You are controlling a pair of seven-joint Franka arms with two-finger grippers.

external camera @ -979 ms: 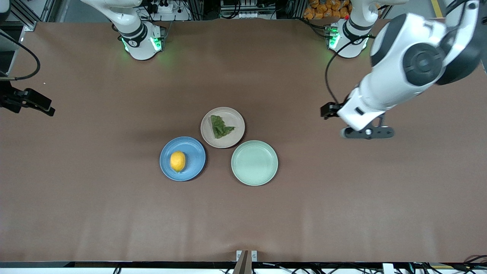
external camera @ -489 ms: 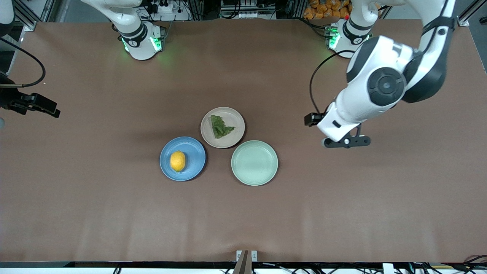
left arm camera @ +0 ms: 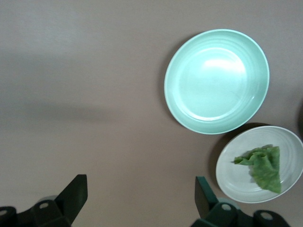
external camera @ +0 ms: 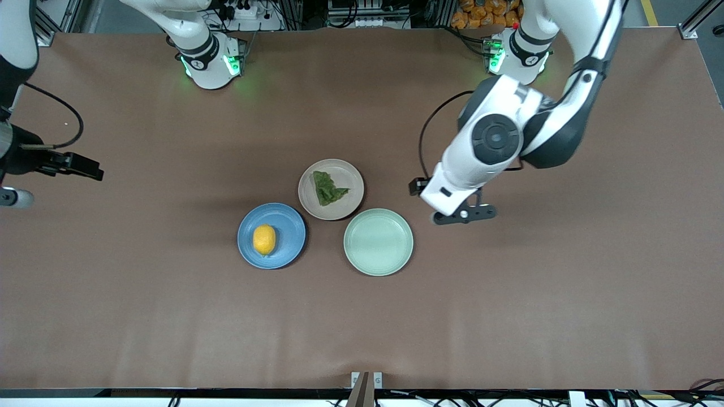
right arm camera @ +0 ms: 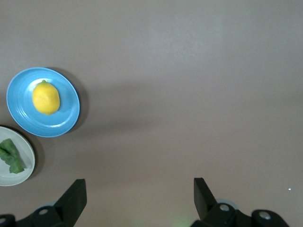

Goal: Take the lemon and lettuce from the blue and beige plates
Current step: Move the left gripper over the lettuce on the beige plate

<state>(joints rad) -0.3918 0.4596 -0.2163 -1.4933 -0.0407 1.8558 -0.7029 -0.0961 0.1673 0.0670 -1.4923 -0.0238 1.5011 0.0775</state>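
A wide brown table [external camera: 141,294] is seen, matte, w/ faint creases toward the front camera's edge. Three round plates are set directly on it near the middle, grouped close together. The beige plate [external camera: 346,208] is placed farthest from the front camera; the blue plate [external camera: 285,223] is set nearer, toward the right arm's end, its rim just beside the beige one. The mint-green plate [external camera: 378,242] is laid nearer too, toward the left arm's end, approx. touching the beige rim. Both arm bases are mounted along the table's edge farthest from that camera.
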